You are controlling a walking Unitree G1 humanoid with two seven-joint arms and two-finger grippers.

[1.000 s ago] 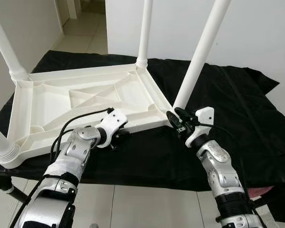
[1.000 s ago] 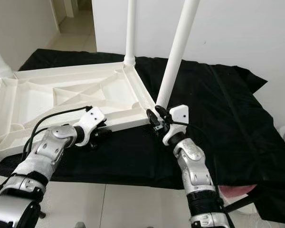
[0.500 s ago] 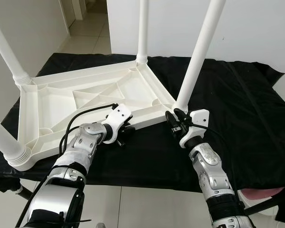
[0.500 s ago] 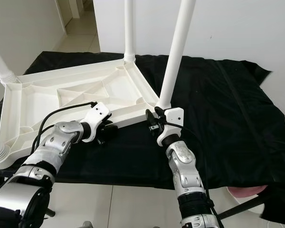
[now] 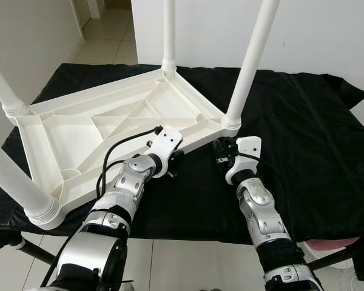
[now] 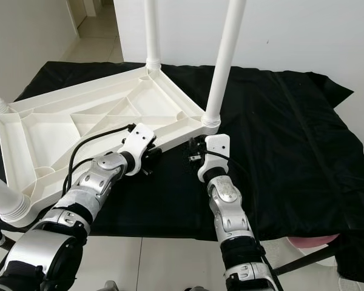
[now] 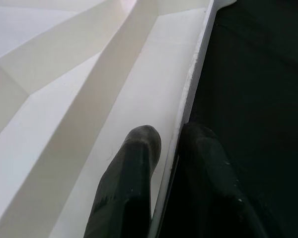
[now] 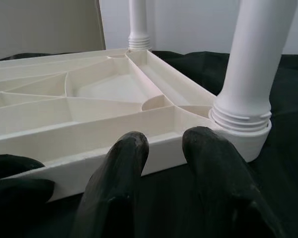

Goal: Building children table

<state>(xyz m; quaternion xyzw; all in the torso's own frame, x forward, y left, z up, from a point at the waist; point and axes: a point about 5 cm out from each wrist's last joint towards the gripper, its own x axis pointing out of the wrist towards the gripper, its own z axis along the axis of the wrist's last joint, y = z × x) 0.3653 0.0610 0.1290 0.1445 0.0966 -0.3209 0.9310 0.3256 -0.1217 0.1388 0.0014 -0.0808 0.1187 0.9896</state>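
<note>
Upside down on a black cloth-covered tabletop (image 5: 303, 139), the white plastic children's table (image 5: 103, 130) lies with its ribbed underside facing up and four white tubular legs (image 5: 250, 60) screwed in at the corners, pointing upward. The left tool (image 7: 169, 148) straddles the near edge rail, one black finger inside the frame and one outside on the cloth side, nearly closed on that thin wall. The right tool (image 8: 164, 148) hovers just short of the same rail, beside the threaded collar (image 8: 241, 119) of the nearest leg, its fingers slightly parted and holding nothing.

The likeliest trouble, by appearance, is the thin-walled rail slipping from the narrow pinch if the frame is lifted or turned from one side only; tall legs would then lever the light table over and drag the loose cloth with it. A push from the right tool against the leg's collar could also skew the frame.
</note>
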